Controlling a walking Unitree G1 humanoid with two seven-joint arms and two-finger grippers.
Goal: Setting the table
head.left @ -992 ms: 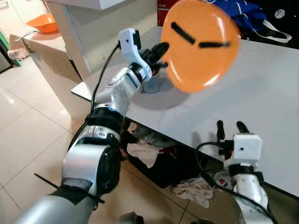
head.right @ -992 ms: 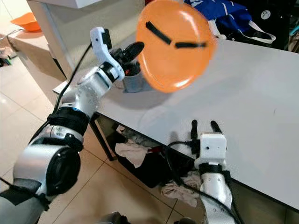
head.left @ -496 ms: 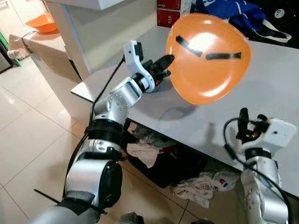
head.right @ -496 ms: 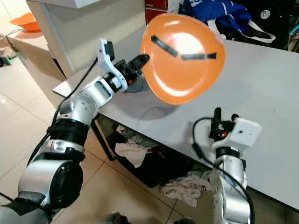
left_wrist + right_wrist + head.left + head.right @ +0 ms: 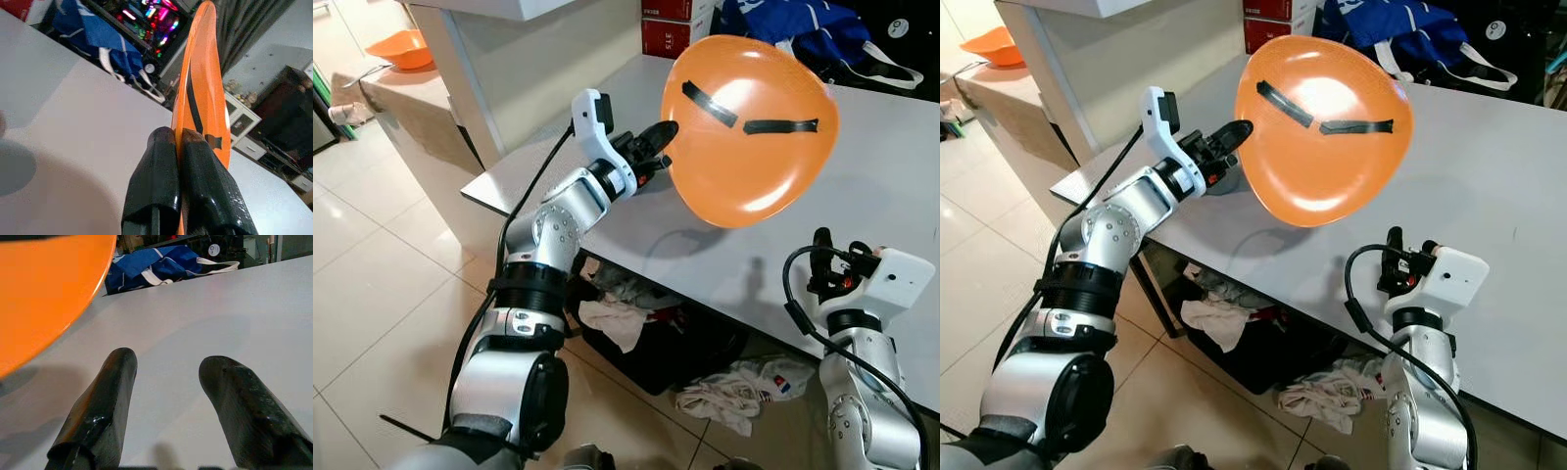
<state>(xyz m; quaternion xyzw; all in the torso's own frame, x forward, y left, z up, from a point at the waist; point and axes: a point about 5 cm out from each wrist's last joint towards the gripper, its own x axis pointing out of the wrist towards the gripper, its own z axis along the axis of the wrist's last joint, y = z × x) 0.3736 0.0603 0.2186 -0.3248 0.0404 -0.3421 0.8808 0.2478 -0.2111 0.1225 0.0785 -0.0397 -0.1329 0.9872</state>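
Orange plastic plate [image 5: 749, 132] held up on edge above the white table [image 5: 891, 186]; left gripper [image 5: 177, 147] pinches its rim, fingers pressed together on it; right gripper [image 5: 168, 382] spread and empty, low at the near table edge. Plate looks light, stiff, glossy and probably slippery; rim is the sensible hold.

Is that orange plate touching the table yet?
Apart. In the left eye view the plate hangs tilted in the left gripper, above the table, its shadow lying separate below it.
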